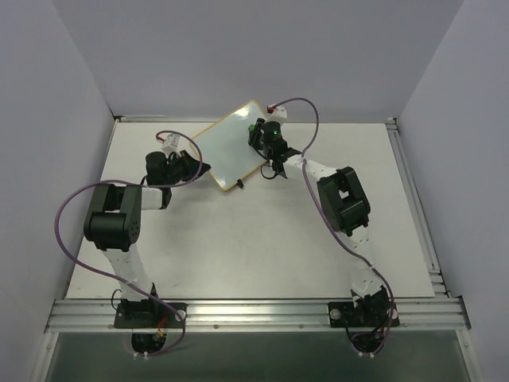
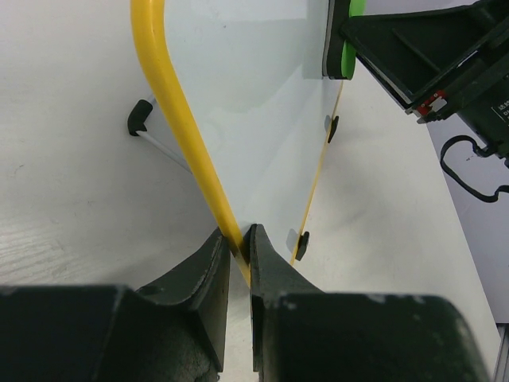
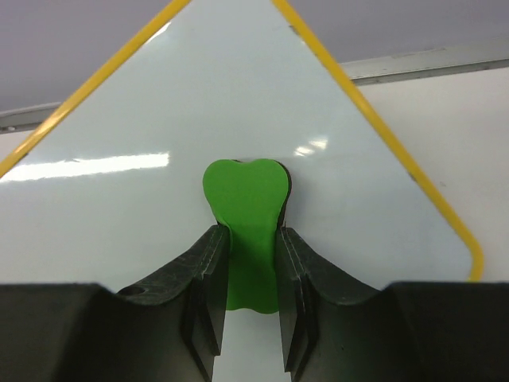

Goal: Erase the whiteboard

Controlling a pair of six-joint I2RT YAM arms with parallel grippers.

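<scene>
The whiteboard (image 1: 227,147) has a yellow frame and a glossy white face with no marks showing. It is tilted up off the table at the back middle. My left gripper (image 1: 196,169) is shut on its yellow frame edge (image 2: 179,111) at the near left side. My right gripper (image 1: 260,132) is shut on the green eraser (image 3: 245,208) and presses it against the board face (image 3: 143,207). In the left wrist view the eraser (image 2: 343,44) touches the board's far side, and two small black feet (image 2: 333,127) show on the board's edge.
The white table (image 1: 262,239) runs to grey walls at the back and sides. A metal rail (image 1: 254,310) crosses the near edge by the arm bases. Purple cables loop over both arms. A thin white rod with a black tip (image 2: 141,118) props behind the board.
</scene>
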